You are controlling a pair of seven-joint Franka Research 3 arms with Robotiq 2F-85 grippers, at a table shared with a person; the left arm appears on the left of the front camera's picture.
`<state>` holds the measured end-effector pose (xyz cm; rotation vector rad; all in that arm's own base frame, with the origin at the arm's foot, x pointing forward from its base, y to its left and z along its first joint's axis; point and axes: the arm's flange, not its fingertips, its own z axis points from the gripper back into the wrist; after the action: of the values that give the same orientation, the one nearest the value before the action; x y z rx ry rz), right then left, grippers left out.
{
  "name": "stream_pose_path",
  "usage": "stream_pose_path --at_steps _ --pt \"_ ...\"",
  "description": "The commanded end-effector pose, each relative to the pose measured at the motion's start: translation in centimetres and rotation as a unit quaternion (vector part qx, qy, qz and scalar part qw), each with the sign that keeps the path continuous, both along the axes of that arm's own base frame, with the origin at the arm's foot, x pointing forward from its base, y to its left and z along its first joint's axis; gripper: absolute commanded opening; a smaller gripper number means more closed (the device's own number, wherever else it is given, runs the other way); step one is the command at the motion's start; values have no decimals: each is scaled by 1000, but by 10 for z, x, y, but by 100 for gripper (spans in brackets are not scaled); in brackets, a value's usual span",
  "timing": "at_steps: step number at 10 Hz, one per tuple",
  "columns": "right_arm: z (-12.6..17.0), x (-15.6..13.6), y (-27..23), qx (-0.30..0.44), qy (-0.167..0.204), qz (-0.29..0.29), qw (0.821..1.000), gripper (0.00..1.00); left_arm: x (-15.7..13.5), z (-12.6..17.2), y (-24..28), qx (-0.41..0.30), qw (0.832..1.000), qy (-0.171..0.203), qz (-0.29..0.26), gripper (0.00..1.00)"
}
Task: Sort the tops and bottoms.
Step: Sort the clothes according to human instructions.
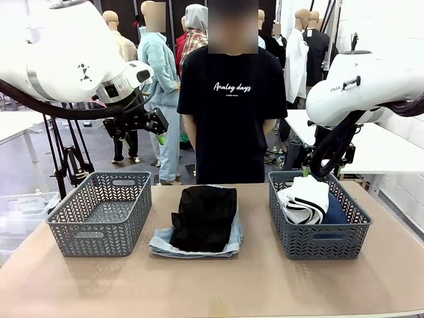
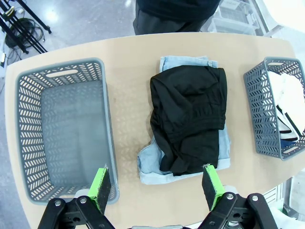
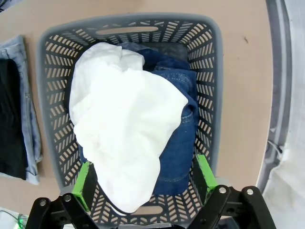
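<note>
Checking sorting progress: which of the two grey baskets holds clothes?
The right basket, under the right gripper: white striped top over dark denim. The left basket is bare.

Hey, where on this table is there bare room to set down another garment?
The left basket is empty. Bare table runs along the near edge, in front of both baskets and the pile. Narrower strips flank the black top on the pale shorts. The right basket is crowded: white top over dark denim.
</note>
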<state>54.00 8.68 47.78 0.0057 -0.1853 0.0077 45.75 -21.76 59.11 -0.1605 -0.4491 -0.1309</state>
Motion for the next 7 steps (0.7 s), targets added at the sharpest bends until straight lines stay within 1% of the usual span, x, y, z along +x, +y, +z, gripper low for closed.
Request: stream_pose_path --at_steps 1,7 --pt "0 -1 -1 6 -3 4 1000 100 1 1 2 -2 1000 -4 1 100" --pt "0 -1 -1 6 -3 4 1000 100 1 1 2 -2 1000 -4 1 100"
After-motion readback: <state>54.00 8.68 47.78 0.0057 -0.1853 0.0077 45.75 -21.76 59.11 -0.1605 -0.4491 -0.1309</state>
